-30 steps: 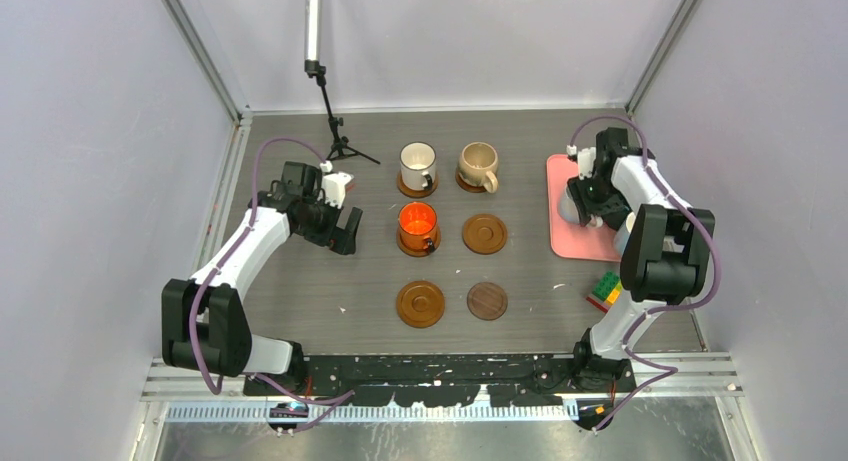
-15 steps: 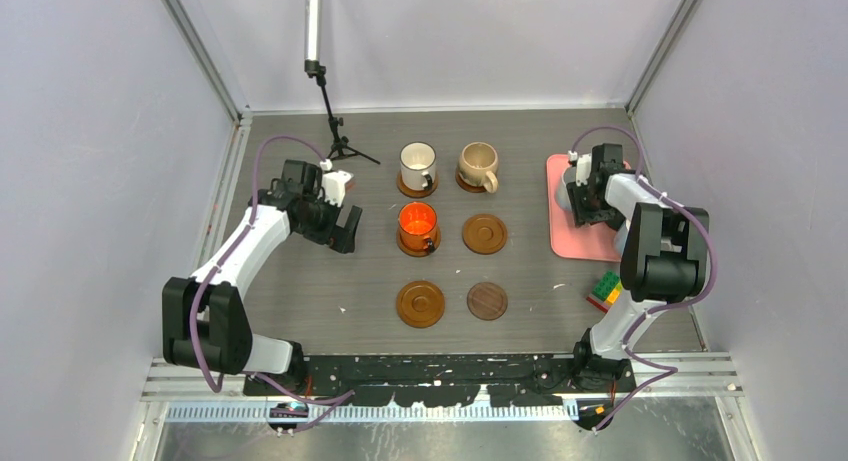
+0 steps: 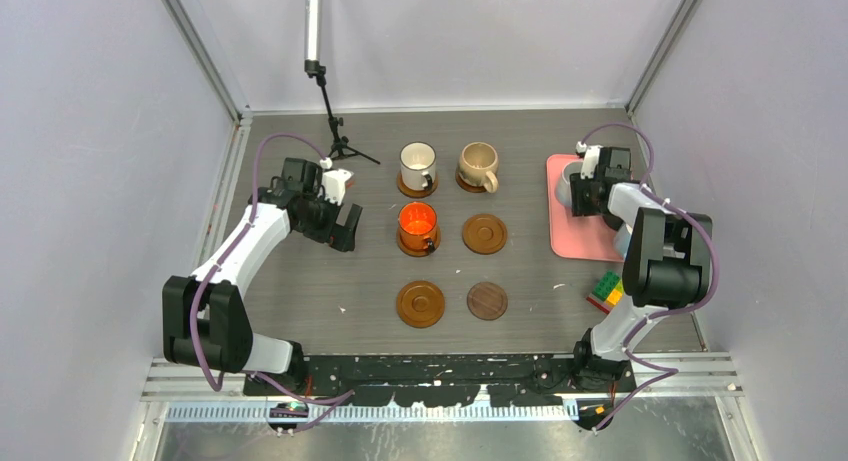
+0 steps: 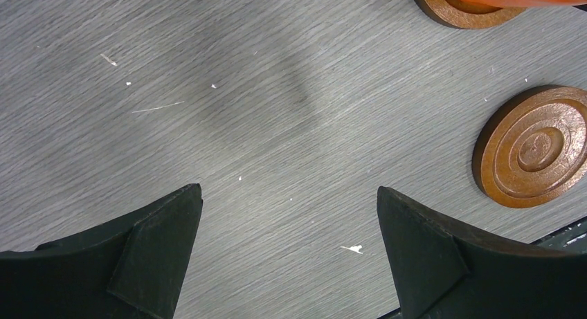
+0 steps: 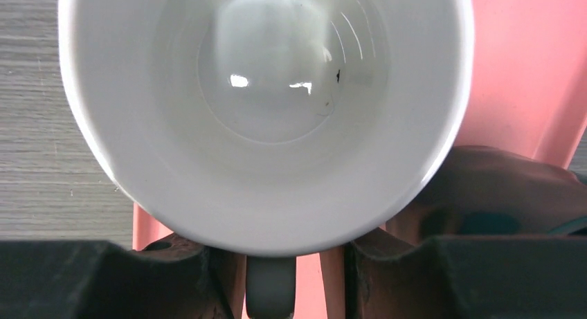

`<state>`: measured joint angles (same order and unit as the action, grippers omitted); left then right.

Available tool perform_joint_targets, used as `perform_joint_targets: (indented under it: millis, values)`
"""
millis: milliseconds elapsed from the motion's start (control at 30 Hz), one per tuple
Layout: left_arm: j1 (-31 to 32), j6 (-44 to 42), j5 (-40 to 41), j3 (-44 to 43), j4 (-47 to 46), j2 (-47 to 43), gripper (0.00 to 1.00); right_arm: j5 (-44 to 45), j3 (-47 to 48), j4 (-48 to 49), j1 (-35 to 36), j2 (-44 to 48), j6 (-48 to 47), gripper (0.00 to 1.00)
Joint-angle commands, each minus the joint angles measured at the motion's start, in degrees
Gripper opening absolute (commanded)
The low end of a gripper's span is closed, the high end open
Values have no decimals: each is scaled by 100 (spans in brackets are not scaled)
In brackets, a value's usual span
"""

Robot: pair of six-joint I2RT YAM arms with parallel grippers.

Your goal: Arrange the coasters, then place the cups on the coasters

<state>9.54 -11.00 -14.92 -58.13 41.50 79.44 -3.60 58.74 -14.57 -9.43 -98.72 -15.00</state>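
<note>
Top view: left gripper (image 3: 346, 231) stood wide open over bare grey wood-grain table (image 3: 300, 291), just left of glossy orange mug (image 3: 417, 224). Right gripper (image 3: 588, 193) was at white ceramic mug (image 3: 569, 181) on flat pink tray (image 3: 575, 241), far right, near the table edge.
Left wrist: round ridged wooden coaster (image 4: 536, 147) lay right, clear of the spread jaws.
Right wrist: fingers (image 5: 104, 277) straddled the mug handle; couldn't tell if they gripped it.

Left arm (image 3: 240, 251), right arm (image 3: 655, 243): white tubular links, bulky black joint housings, black bases at lower frame edge. Purple cable (image 3: 262, 166) loops along each. Left gripper (image 4: 289, 191): matte black wedge fingers (image 4: 152, 257), white wrist block (image 3: 337, 184).
</note>
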Motion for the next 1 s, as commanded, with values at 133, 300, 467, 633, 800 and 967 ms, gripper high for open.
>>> perform_joint_targets:
  millis: [133, 300, 467, 633, 800, 967]
  values:
    - [13, -82, 51, -202, 72, -36, 100, -251, 148, 428, -59, 187, 191, 35]
    - [17, -78, 50, -161, 62, -93, 100, -336, 126, 331, -86, 346, 5, 8]
    - [18, -54, 42, -125, 30, -145, 100, -486, 56, 194, -127, 665, -49, 0]
    - [14, 44, 17, -98, 5, -198, 100, -681, -72, 107, -121, 1314, 1, 0]
    - [15, 244, -7, -60, -78, -268, 100, -913, -228, -328, -51, 2132, 81, 1]
    - [5, 643, -59, -12, -198, -392, 100, -1183, -387, -1173, 459, 3160, 166, 0]
